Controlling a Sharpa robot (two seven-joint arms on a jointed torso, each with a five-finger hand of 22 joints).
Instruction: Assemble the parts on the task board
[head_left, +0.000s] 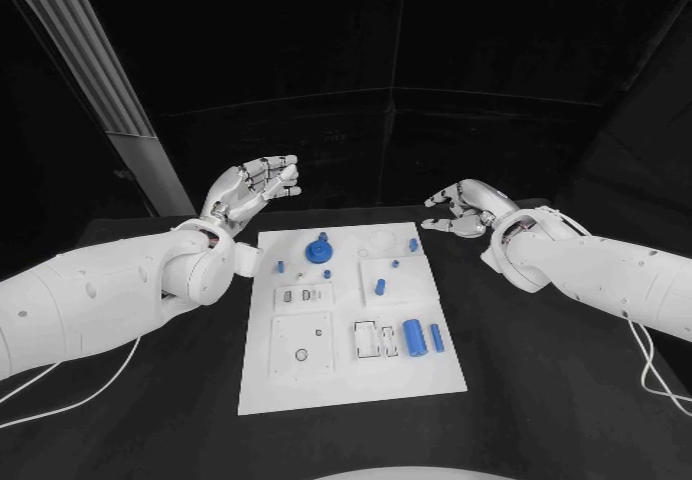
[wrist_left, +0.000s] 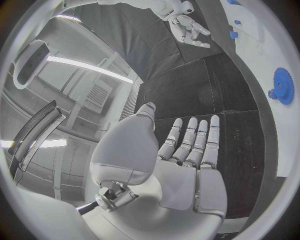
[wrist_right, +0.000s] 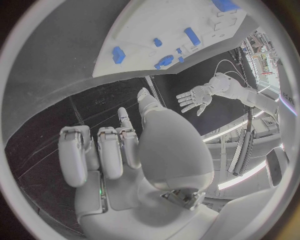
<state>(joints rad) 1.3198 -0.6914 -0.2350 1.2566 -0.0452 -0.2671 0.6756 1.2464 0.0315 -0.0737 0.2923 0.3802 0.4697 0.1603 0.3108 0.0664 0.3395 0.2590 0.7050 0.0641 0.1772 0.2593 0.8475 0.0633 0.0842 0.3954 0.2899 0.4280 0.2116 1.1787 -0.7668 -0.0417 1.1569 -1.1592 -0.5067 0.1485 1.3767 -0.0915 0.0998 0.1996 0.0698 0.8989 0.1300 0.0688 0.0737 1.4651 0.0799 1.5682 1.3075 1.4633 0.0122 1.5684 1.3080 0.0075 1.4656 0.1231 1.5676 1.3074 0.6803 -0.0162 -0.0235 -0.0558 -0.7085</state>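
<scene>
nearest the camera, the flat white rectangular task board (head_left: 353, 385) lies in the middle of the black table (head_left: 548, 400). the silver many-fingered left hand (head_left: 257, 186) is raised beside the board's far left corner, fingers extended and apart, holding nothing. the silver many-fingered right hand (head_left: 462, 209) hovers beyond the far right corner, fingers loosely curled but separated, also holding nothing. on the board, a blue toothed gear (head_left: 320, 247) sits near the far edge, small blue pegs (head_left: 379, 285) lie mid-board, and two blue cylinders (head_left: 415, 335) rest beside a white rectangular holder (head_left: 372, 340). judgement: no part is in hand; assembly appears not yet started. the next move calls for lowering one hand onto a loose blue part and closing on it.
</scene>
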